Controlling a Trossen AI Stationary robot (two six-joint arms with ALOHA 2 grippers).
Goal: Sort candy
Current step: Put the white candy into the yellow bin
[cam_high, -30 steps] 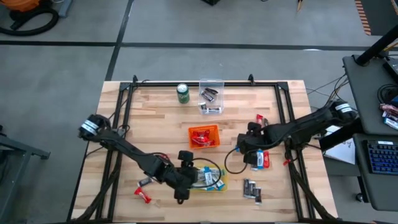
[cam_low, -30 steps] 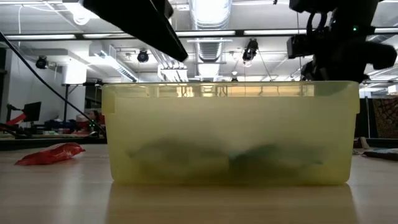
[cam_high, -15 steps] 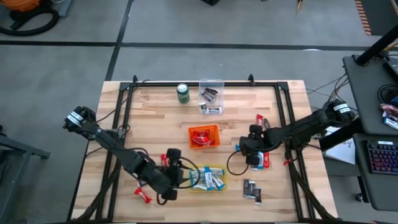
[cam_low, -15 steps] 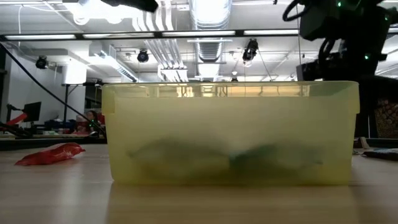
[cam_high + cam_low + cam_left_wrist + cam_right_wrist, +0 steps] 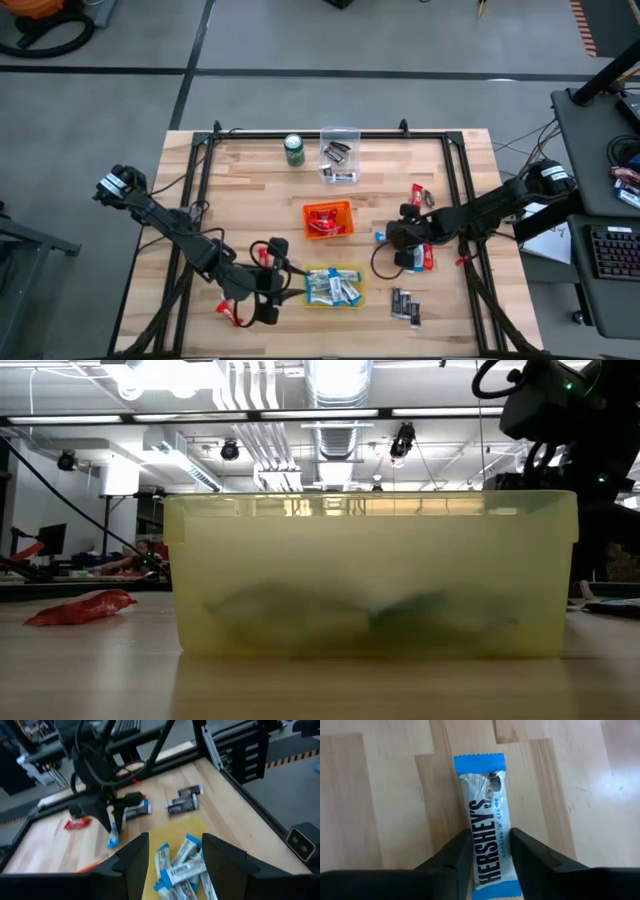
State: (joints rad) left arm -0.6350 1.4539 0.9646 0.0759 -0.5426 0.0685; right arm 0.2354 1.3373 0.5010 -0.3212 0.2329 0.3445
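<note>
My right gripper points down at the table's right part, closing on a blue-and-white candy bar that lies flat on the wood. My left gripper hovers open and empty at the left end of the yellow bin, which holds several blue-and-white bars. The orange bin holds red candy and the clear bin holds dark candy. Loose red bars and dark bars lie on the table. My right gripper has the bar's two long sides between its two fingers, toward the bar's nearer end. The fingers come from above, slanting down, and lie across the bar. The bar lies flat on the table, label up.
A green can stands at the far edge beside the clear bin. More candy lies just right of my right gripper. In the low view the yellow bin fills the middle, with a red bar to its left.
My left gripper has risen and has tipped up toward level. My right gripper has come down onto the blue-and-white bar on the table.
</note>
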